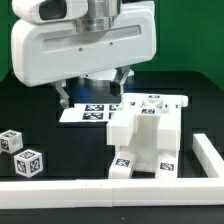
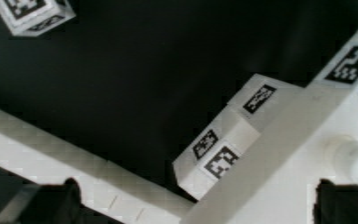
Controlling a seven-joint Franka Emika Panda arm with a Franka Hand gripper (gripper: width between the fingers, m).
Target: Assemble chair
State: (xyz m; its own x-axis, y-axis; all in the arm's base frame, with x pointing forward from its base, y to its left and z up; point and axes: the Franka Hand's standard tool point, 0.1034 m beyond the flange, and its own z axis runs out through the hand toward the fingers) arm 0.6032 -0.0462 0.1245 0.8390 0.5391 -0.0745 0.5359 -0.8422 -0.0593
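The partly built chair [image 1: 148, 132] is a stack of glossy white tagged pieces standing at the exterior view's right of centre. It also shows in the wrist view [image 2: 247, 135] with several tags on its side. Two small tagged cube legs [image 1: 30, 161] [image 1: 9, 141] lie loose at the exterior view's left; one shows in the wrist view [image 2: 34, 13]. My gripper [image 1: 95, 88] hangs above the table just left of the chair. Its dark fingers [image 2: 51, 205] stand wide apart with nothing between them, and the gripper [image 2: 197, 207] is open and empty.
The marker board [image 1: 85, 113] lies flat behind the chair, well behind my gripper. A long white border rail [image 1: 90, 190] runs along the front and turns up the exterior view's right side [image 1: 208, 155]. It crosses the wrist view [image 2: 60, 145].
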